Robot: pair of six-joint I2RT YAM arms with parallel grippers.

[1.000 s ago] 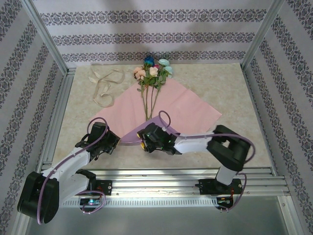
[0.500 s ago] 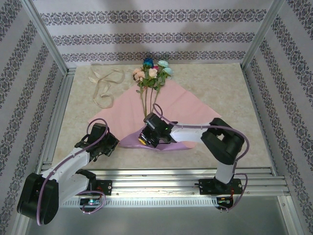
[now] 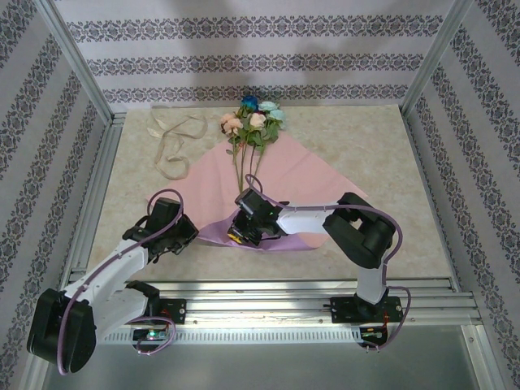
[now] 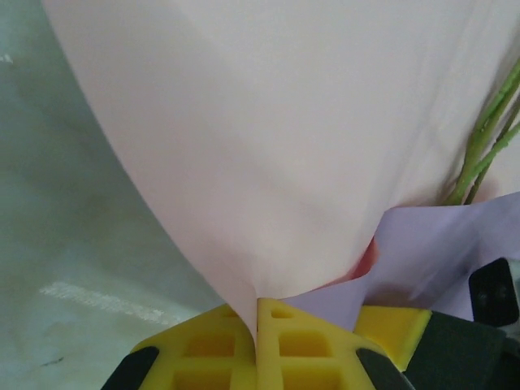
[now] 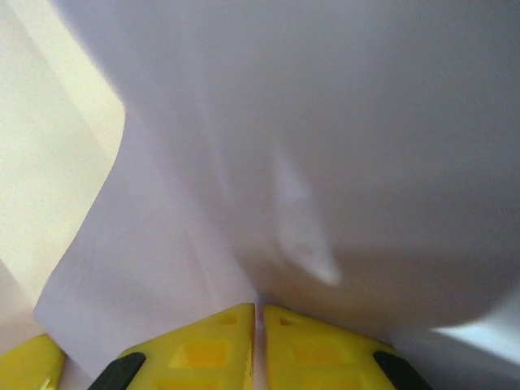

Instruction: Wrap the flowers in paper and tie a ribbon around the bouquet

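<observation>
The paper (image 3: 305,175) is being pinched in two spots. The left gripper (image 4: 257,315) has its yellow pads (image 4: 301,341) pressed together on the paper's near-left edge, and the pink side fans up and away from there. The right gripper (image 5: 258,318) is closing on a lilac fold of the same sheet. From above, the right one sits over the paper's near middle, where the sheet is flipped over so the lilac underside shows. The flowers (image 3: 253,122) lie along the paper's middle, with the stems running toward its near edge and the blooms poking past its far corner. The ribbon (image 3: 172,140) lies in loose loops on the table (image 3: 390,138), just beside the paper's far-left edge.
</observation>
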